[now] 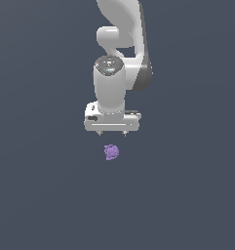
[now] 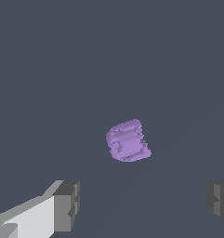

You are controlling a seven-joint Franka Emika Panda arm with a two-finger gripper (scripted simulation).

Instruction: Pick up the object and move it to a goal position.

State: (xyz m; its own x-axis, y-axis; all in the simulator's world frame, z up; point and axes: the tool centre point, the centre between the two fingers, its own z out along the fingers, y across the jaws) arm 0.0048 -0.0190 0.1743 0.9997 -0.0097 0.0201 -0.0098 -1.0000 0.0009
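Note:
The object (image 1: 111, 152) is a tiny purple, lumpy, roundish thing lying on the dark grey floor. It also shows in the wrist view (image 2: 128, 141), ahead of the gap between my fingers. My white gripper (image 1: 112, 132) hangs just above the object, pointing down, and does not touch it. Its jaws stand wide apart and hold nothing. In the wrist view (image 2: 143, 204) one grey fingertip (image 2: 67, 204) and the other fingertip (image 2: 219, 200) show far apart.
The dark grey floor (image 1: 41, 195) spreads flat all around. The white arm (image 1: 121, 44) rises behind the gripper to the top edge of the exterior view.

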